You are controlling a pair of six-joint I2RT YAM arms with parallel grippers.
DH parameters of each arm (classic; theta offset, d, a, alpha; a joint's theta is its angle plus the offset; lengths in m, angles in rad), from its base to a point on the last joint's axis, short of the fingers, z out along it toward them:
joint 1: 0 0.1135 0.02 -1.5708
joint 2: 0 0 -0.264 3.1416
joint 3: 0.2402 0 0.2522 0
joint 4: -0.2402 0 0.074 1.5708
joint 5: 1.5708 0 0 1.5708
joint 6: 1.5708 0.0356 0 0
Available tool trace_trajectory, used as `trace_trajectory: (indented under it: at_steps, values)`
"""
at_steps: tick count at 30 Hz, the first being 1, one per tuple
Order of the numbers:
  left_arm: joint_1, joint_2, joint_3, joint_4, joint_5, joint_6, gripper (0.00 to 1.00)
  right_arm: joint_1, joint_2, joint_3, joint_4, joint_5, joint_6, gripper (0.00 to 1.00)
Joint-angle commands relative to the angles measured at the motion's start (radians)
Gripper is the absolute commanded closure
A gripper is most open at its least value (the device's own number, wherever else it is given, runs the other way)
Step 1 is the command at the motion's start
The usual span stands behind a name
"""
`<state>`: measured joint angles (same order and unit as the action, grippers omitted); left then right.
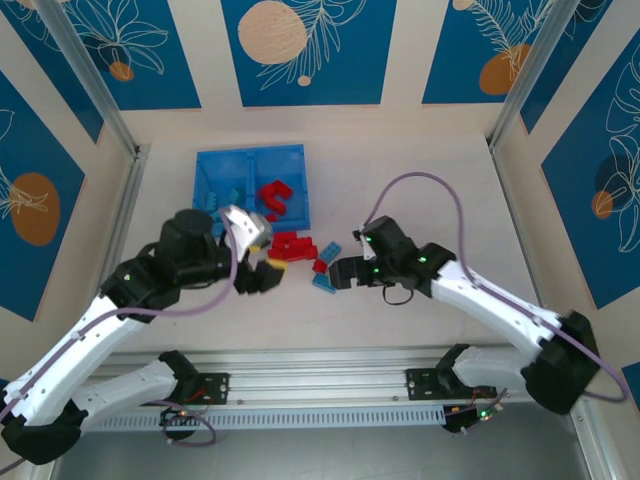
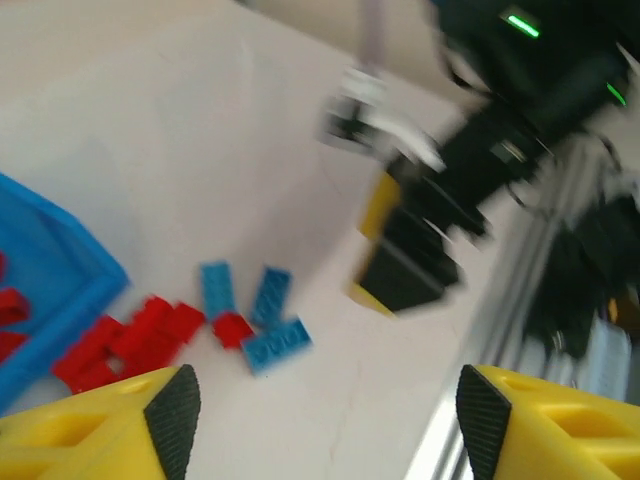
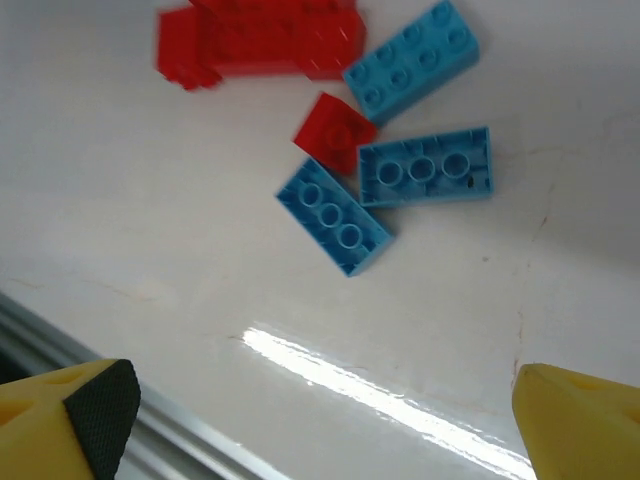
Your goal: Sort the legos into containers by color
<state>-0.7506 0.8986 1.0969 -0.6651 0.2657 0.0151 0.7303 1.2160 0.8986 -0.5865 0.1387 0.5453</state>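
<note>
Loose legos (image 1: 300,247), red and light blue, lie on the table (image 1: 420,180) just near of the blue tray (image 1: 225,168). Its right compartment holds red bricks (image 1: 272,196). The left gripper (image 1: 265,272) and right gripper (image 1: 337,272) flank the pile, both with jaws apart and empty.

Robot lab cell: aluminium frame posts (image 1: 95,85), patterned wall panels (image 1: 305,50), mounting rail (image 1: 320,385).
</note>
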Motion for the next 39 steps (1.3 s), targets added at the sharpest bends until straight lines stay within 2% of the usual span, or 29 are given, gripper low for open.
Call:
trace_trajectory:
  at_steps: [1,4,7,12,18,26,36,39]
  values:
    - [-0.039,-0.017,-0.087,-0.126,0.024,0.137,0.26,0.029,0.124,0.058,0.041,0.026,-0.055,0.04]
    - [-0.044,-0.048,-0.153,-0.09,-0.023,0.131,0.22,0.044,0.233,0.099,0.051,0.062,-0.047,0.04]
    - [-0.045,-0.068,-0.196,-0.041,-0.118,0.119,0.15,0.056,0.3,0.147,0.083,0.072,-0.075,0.05]
    - [-0.043,-0.094,-0.198,-0.046,-0.243,0.124,0.0,0.059,0.445,0.276,0.068,0.132,-0.128,0.22]
    - [-0.043,-0.176,-0.241,-0.049,-0.322,0.099,0.0,0.084,0.618,0.466,-0.059,0.225,-0.043,0.39]
    - [-0.042,-0.213,-0.251,-0.055,-0.374,0.081,0.0,0.152,0.825,0.678,-0.303,0.451,0.161,0.43]
    - [-0.041,-0.214,-0.252,-0.057,-0.361,0.08,0.0,0.186,0.932,0.748,-0.351,0.508,0.206,0.57]
    - [-0.041,-0.22,-0.253,-0.057,-0.356,0.077,0.0,0.187,0.93,0.747,-0.351,0.522,0.211,0.68]
